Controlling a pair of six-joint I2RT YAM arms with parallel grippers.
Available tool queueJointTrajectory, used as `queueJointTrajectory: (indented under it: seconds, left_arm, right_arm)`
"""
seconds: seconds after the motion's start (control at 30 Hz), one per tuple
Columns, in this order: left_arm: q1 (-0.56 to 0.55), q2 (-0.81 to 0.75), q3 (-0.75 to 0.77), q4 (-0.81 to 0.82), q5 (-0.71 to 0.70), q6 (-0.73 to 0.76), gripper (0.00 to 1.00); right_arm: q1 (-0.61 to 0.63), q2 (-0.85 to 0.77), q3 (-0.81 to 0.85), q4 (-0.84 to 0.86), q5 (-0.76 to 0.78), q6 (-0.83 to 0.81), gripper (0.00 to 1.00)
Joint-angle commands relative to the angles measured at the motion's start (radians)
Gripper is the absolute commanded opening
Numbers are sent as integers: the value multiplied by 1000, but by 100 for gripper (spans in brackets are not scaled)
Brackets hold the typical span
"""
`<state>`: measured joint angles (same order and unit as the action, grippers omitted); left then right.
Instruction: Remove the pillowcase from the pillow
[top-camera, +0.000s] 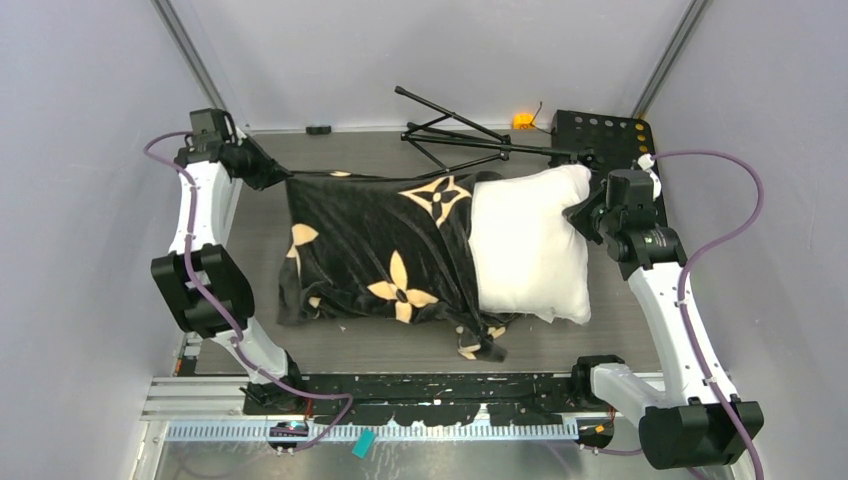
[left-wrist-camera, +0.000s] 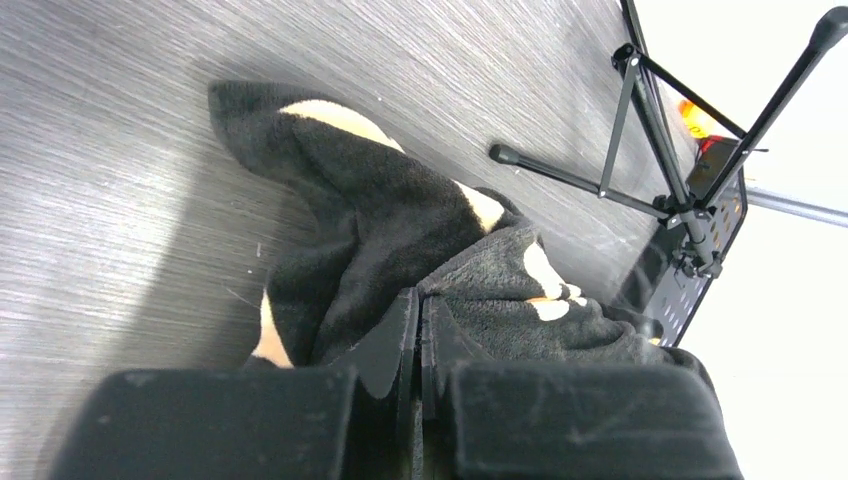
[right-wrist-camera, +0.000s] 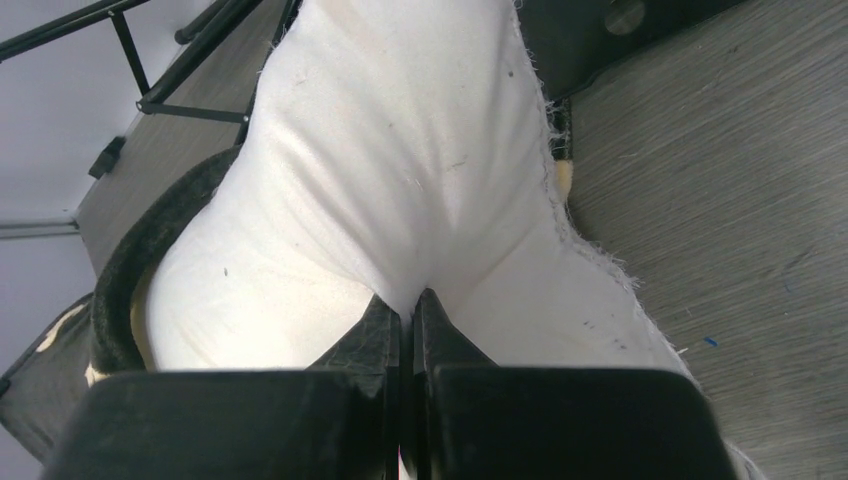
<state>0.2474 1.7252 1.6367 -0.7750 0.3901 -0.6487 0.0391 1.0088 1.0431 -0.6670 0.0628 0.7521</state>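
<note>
Grey wood-grain table (top-camera: 620, 335), pale walls (top-camera: 90, 200) on three sides. Lying across the middle: pillowcase (top-camera: 370, 250), black plush with tan flowers, covering roughly the left half of pillow (top-camera: 530, 250). White right end of pillow bare, poking out of the pillowcase's bunched, wrinkled mouth. Loose fold of pillowcase trailing toward the near edge, just below that mouth. Far-left corner of pillowcase drawn out taut to left gripper (top-camera: 258, 166), jaws pressed together with plush pinched between them, seen close in the left wrist view. Right gripper (top-camera: 588, 215) at the pillow's right edge, toward its far corner, clamped tight on a fold of white fabric; frayed seam running past beside the fingers in the right wrist view. Behind the pillow, black tripod (top-camera: 455, 135) lying folded on the table, one leg reaching toward black perforated plate (top-camera: 605, 135) in the far-right corner. Small orange object (top-camera: 522, 121) just left of the plate, by the back wall.
</note>
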Motion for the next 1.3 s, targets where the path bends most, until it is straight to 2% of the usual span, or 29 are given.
queueJointTrajectory:
  seconds: [0.0,0.2,0.3,0.37,0.4,0.43,0.5,0.53,0.57,0.7,0.77,0.83,0.9,1.0,1.17,1.27]
  left_arm:
    - [117,-95,66,133,-237,24,0]
    - [117,-119,75,129,-184,15,0]
    - [109,-140,61,132,-136,5,0]
    - [69,-154,56,124,-110,15,0]
    - [41,-161,57,113,-109,31,1]
    - [11,-164,63,95,-116,51,7]
    - [-50,-175,76,47,-152,89,35]
    - [-77,-183,76,30,-171,103,51]
    - [-104,-194,72,13,-192,118,60]
    - [-233,-272,31,-40,-297,162,79]
    - [-316,-324,-31,-31,-296,163,82]
    - [-398,-379,-104,-20,-281,163,92]
    - [-453,-435,-186,-21,-270,170,94]
    - [-473,-531,-336,-19,-233,169,95]
    - [-473,-700,-527,-72,-167,150,95]
    - [-473,-766,-583,-136,-163,116,92]
  right_arm:
    - [-61,-21,85,-19,363,21,0]
    - [-61,-104,59,24,413,40,0]
    - [-61,-118,31,75,298,1,0]
    - [-61,-98,30,86,187,-31,5]
    - [-61,-85,35,87,128,-49,13]
    - [-61,-69,41,84,76,-68,32]
    - [-61,-50,54,60,21,-82,70]
    - [-61,-48,57,48,24,-84,80]
    - [-61,-56,58,36,35,-88,85]
    - [-61,-79,70,-19,55,-85,89]
    - [-61,-75,76,-62,24,-81,89]
    - [-61,-74,72,-105,-29,-84,90]
    - [-61,-85,52,-139,-100,-86,90]
    - [-61,-137,-17,-156,-180,-71,90]
    - [-61,-212,-146,-170,-222,-54,90]
    - [-62,-201,-220,-155,-198,-42,90]
